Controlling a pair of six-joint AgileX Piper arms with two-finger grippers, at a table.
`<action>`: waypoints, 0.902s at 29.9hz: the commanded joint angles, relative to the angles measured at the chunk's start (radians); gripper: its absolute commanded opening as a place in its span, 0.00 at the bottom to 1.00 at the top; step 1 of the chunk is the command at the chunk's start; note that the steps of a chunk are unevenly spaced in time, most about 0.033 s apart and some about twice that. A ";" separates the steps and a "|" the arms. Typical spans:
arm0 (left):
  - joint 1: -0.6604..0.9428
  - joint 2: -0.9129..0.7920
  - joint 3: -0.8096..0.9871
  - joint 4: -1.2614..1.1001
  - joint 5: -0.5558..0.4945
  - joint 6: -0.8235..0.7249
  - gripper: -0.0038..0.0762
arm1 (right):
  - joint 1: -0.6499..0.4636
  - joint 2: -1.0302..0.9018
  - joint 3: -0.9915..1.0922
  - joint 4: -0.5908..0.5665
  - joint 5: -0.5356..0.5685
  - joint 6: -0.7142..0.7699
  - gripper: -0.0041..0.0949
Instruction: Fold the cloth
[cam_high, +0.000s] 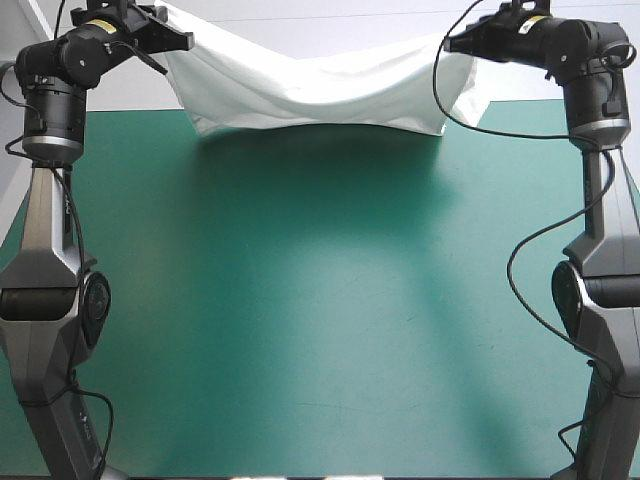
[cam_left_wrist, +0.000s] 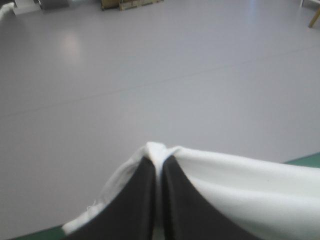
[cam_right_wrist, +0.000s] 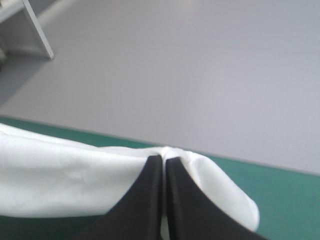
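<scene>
t-shirt (cam_high: 310, 85) white, lifted, strung out wide between both grippers above the far edge of the table (cam_high: 320, 300). sags in the middle, both ends higher. lower hem hangs close over the far strip of teal-green cover; touching or just clear, cannot tell. dark shadow (cam_high: 300, 150) on the cover right under it. left end pinched in left gripper (cam_left_wrist: 159, 161): black fingers all but closed into one pointed arch, a small bunch of white fabric poking out at the tips. right end clamped the same way in right gripper (cam_right_wrist: 163, 159): fingers nearly together, sheet between them, a fold draping past on the outer side. far table edge runs just behind the cloth in both wrist views. near and middle cover wide open between the two arms.
</scene>
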 joint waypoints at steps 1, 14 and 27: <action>-0.002 -0.031 -0.029 -0.013 0.045 0.000 0.07 | -0.011 -0.027 -0.028 -0.039 0.090 0.022 0.02; -0.002 0.072 0.040 0.144 0.514 0.000 0.07 | -0.004 -0.016 0.226 0.045 0.219 0.052 0.02; 0.003 -0.223 0.711 0.155 0.499 -0.022 0.07 | 0.136 -0.356 0.941 -0.218 0.219 0.102 0.02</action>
